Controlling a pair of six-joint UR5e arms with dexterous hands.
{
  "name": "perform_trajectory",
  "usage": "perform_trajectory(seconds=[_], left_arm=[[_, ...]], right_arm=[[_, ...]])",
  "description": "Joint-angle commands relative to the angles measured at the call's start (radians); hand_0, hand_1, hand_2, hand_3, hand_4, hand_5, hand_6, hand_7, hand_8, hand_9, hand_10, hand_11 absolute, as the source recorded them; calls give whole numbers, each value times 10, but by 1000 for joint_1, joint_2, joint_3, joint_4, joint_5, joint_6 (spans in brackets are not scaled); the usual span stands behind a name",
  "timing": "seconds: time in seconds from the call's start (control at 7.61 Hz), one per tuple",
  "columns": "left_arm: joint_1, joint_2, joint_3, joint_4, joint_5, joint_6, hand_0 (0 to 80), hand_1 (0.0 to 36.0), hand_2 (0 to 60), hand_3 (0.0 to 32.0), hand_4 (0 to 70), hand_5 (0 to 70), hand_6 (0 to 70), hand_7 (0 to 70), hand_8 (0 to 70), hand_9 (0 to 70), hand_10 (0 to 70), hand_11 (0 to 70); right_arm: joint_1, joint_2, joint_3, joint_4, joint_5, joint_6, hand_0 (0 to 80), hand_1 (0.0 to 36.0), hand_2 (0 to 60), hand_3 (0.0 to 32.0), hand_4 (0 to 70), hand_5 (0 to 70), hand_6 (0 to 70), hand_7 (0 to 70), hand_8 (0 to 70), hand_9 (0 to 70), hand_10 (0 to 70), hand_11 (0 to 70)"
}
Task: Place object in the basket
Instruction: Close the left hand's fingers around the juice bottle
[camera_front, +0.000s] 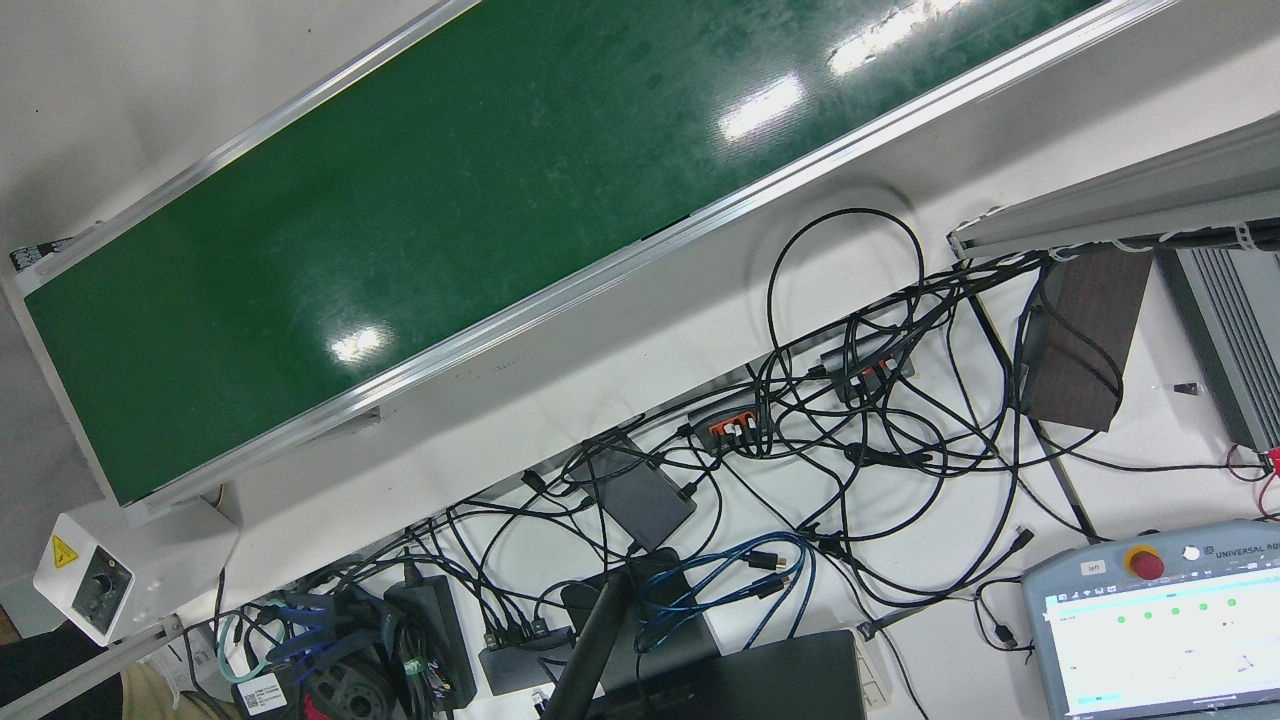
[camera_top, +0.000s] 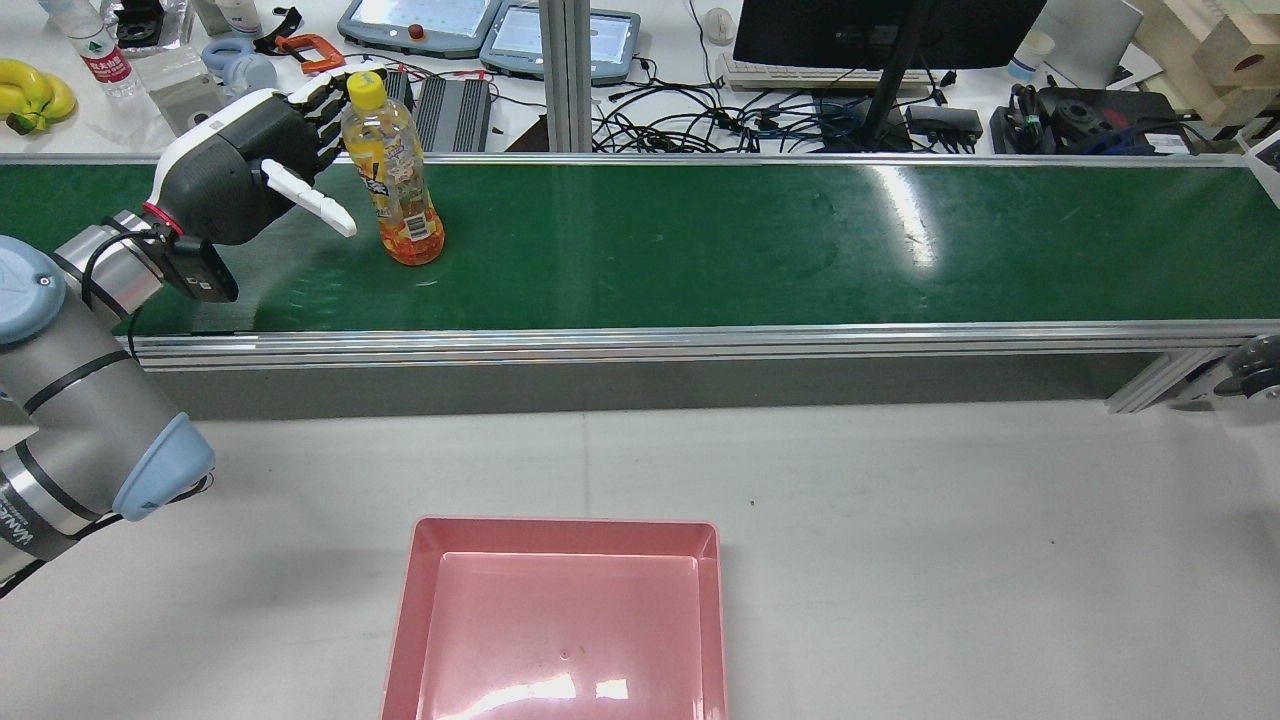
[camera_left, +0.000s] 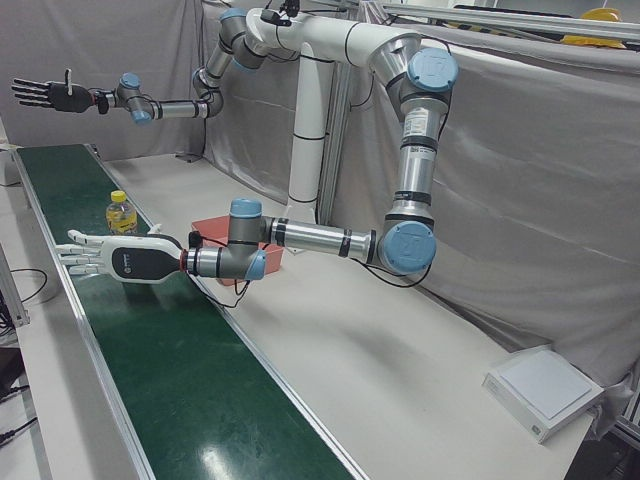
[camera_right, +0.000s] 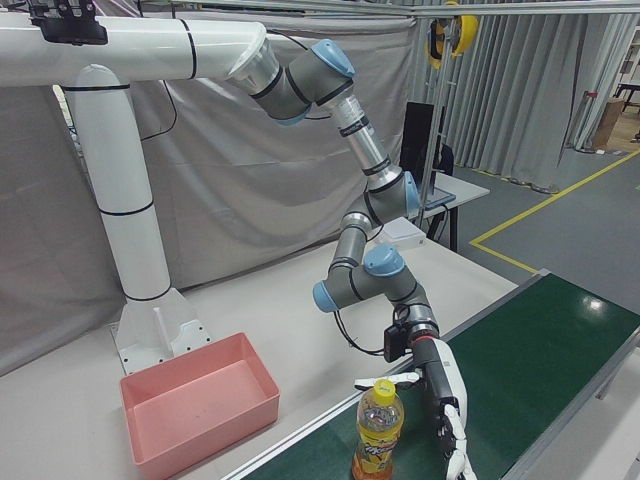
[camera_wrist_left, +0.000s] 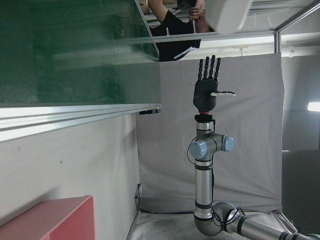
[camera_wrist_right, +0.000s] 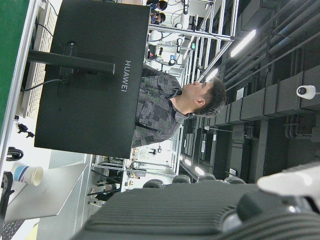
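Note:
A clear bottle (camera_top: 395, 180) of orange drink with a yellow cap stands upright on the green conveyor belt (camera_top: 800, 240), at its left end in the rear view. My left hand (camera_top: 250, 165) is open right beside it, fingers reaching behind the bottle's upper half and thumb in front; I cannot tell whether they touch. The right-front view shows the bottle (camera_right: 378, 435) next to that hand (camera_right: 440, 400). The pink basket (camera_top: 565, 525) sits empty on the grey table near the front edge. My right hand (camera_left: 45, 95) is held high and far off, open with fingers spread.
Beyond the belt lies a desk with cables (camera_top: 700, 110), a monitor (camera_top: 880, 30) and teach pendants (camera_top: 420, 20). A white box (camera_left: 545, 390) rests on the table's far end. A person (camera_wrist_right: 170, 105) stands behind the monitor.

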Motion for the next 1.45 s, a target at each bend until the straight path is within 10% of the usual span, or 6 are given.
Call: perform_trajectory(seconds=[0.0,0.79,1.05,1.18,1.31], left_arm=[[9,-2,0,0,1,0,784,142,0,0,12,243,0,0,0,0,11,42],[14,-3,-2,0,20,-3,786,137,0,0,27,285,0,0,0,0,44,89],[11,4,-4,-33,-11,-12,797,133,0,0,50,395,0,38,31,62,101,171],[11,4,-7,-41,-52,-16,800,158,0,0,617,700,104,313,227,364,540,700],[12,3,-8,-40,-61,-14,800,174,13,0,700,700,595,700,590,700,700,700]], right_arm=[[0,0,0,0,0,1,0,0,0,0,0,0,0,0,0,0,0,0],[0,0,0,0,0,0,0,0,0,0,0,0,0,0,0,0,0,0],[0,0,0,0,0,0,0,0,0,0,0,0,0,0,0,0,0,0],[0,-1,0,0,0,1,0,0,0,0,0,0,0,0,0,0,0,0],[0,0,0,0,0,1,0,0,0,0,0,0,0,0,0,0,0,0]])
